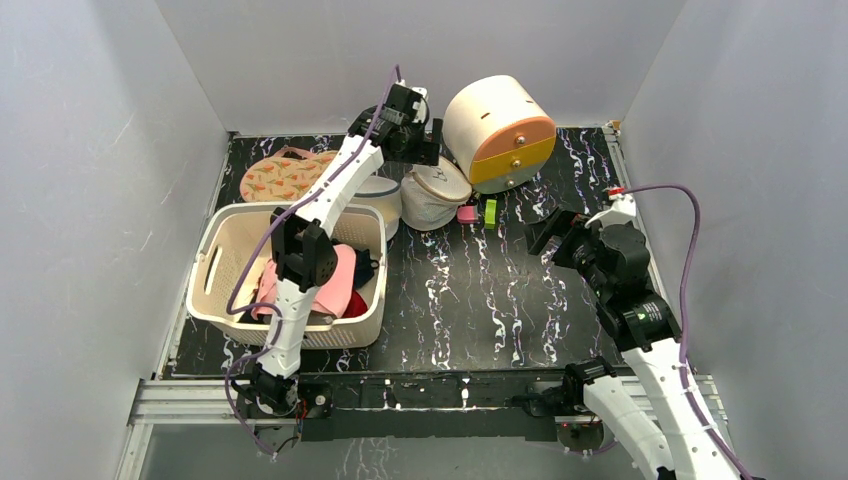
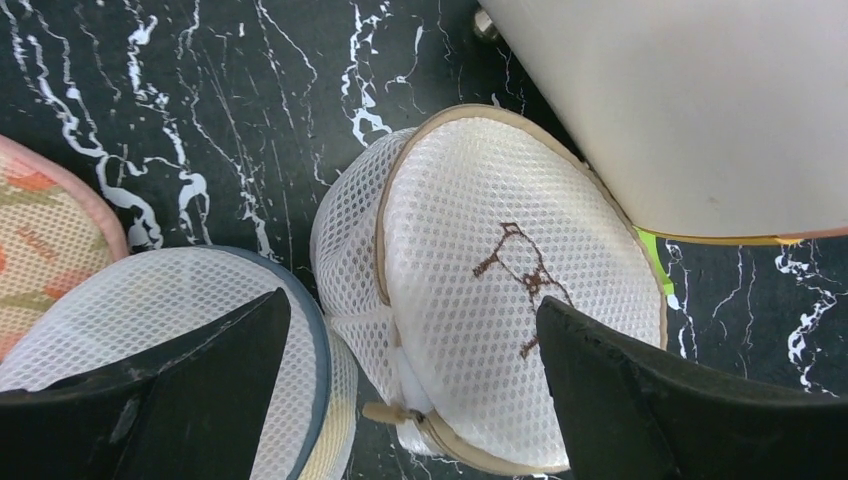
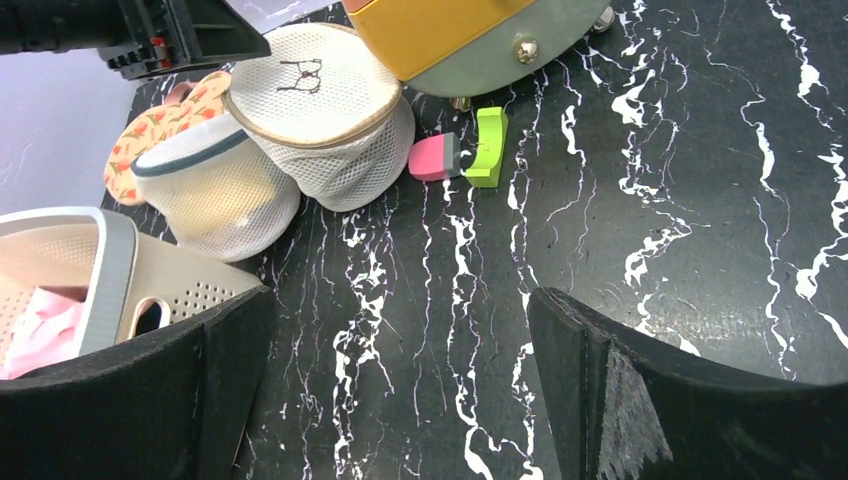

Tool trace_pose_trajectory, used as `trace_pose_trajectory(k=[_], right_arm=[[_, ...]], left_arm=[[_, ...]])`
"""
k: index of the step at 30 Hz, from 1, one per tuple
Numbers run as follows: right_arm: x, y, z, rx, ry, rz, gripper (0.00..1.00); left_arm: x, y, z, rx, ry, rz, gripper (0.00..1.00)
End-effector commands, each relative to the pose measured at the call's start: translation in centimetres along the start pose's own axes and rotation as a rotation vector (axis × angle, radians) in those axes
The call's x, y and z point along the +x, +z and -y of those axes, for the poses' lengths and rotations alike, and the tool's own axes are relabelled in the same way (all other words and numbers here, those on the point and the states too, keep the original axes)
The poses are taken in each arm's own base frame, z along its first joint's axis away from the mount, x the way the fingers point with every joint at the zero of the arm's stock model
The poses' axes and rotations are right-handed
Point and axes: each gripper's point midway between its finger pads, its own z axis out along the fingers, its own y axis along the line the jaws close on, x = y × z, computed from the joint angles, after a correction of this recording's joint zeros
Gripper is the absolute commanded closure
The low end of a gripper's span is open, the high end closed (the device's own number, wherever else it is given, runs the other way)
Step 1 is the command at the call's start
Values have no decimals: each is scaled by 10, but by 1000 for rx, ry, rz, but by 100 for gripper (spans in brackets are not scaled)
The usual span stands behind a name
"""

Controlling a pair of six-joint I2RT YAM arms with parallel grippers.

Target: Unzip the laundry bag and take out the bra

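Black, white-veined marble table (image 1: 480, 300), grey walls on 3 sides. The laundry bag (image 1: 433, 195) sits tilted at 12 o'clock, between a dark-rimmed mesh tub (image 1: 385, 195) and an orange-fronted drawer drum (image 1: 500, 130). The left hand (image 2: 410, 330) hovers above it, spread wide, empty. The right hand (image 3: 395, 310), at 3 o'clock, is equally wide and empty. Open marble runs from the centre toward 6 o'clock, beside the basket (image 1: 215, 250).

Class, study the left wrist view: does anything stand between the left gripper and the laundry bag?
Nothing visible does. The left gripper hangs open directly over the laundry bag; the dark-rimmed tub sits beside it, not across the path.
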Motion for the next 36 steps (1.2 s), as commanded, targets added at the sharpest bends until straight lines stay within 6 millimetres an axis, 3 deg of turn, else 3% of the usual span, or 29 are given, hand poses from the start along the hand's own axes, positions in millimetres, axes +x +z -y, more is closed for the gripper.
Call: trace_pose_trajectory(k=[1,6,12,16,18,22,29,36], right_arm=[[-24,-6,-21,-79,-28,41,2],[-19,-4,-25,-95,-25,3,2],[-13,-1,-26,-105,-6,-16,2],[-7,4,-26,-110,4,-42,2],[-1,8,-27,-114,11,-66,2],[13,15,-35,-167,29,-135,2],[46,26,-51,-299,61,-259,2],[88,28,-69,-468,246,-371,7]], left_arm=[[0,-5,-2,94,-61,-43,11],[5,0,12,220,-119,-84,38],[4,-21,25,303,-126,-63,75],[1,-42,27,321,-124,-35,84],[2,-51,30,337,-129,-34,93],[14,-74,45,386,-148,-43,100],[52,-121,92,559,-277,-30,100],[85,-157,125,660,-476,55,100]])
